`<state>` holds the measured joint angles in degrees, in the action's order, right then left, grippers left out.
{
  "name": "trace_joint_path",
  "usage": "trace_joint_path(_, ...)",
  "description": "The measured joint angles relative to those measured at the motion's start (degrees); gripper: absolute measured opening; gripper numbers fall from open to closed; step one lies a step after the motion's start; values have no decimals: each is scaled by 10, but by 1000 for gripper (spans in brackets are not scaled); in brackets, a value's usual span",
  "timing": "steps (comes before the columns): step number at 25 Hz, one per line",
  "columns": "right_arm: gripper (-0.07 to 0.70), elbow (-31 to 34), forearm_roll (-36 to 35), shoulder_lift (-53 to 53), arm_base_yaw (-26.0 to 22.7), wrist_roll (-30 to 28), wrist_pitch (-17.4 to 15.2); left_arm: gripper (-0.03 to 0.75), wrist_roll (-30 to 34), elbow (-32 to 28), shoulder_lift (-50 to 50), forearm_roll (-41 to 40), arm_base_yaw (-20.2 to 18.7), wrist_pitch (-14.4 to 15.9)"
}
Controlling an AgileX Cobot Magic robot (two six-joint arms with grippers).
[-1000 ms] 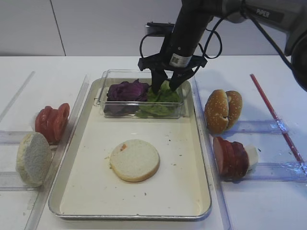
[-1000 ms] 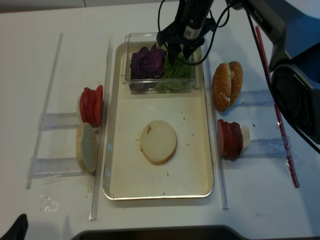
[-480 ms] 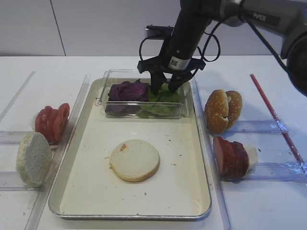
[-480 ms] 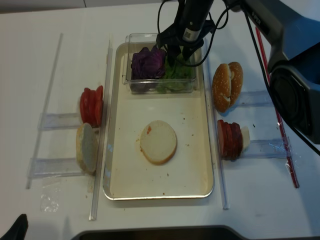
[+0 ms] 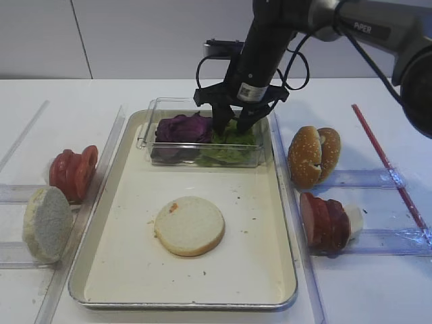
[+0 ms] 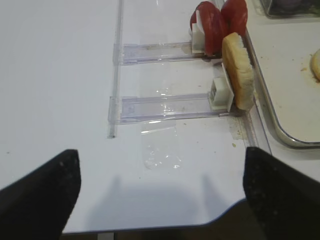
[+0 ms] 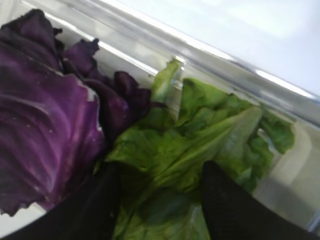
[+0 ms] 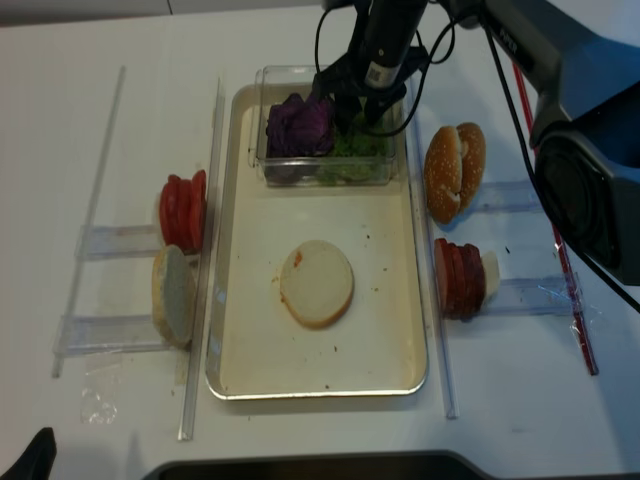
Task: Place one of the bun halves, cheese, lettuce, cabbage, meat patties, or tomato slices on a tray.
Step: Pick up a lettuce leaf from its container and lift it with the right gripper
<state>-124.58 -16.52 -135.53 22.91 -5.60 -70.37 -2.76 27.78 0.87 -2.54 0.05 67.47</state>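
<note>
One bun half lies on the tray; right gripper, fingers parted, straddles the lettuce, ungripped; next: close and lift

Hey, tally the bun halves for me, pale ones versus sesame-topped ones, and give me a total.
Pale bun halves: 2, one flat on the tray, one standing on edge left of it.
Sesame bun halves: 2, side by side right of the tray.
Total: 4
</note>
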Motion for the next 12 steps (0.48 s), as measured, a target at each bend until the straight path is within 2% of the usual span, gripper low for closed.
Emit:
trace_joint_path(4,370,-1,-5,-8,1,0,2,645,0,0,0,0,0,0)
trace_joint_path(12,330,-1,-4,-9,2,0,3,645,0,0,0,0,0,0)
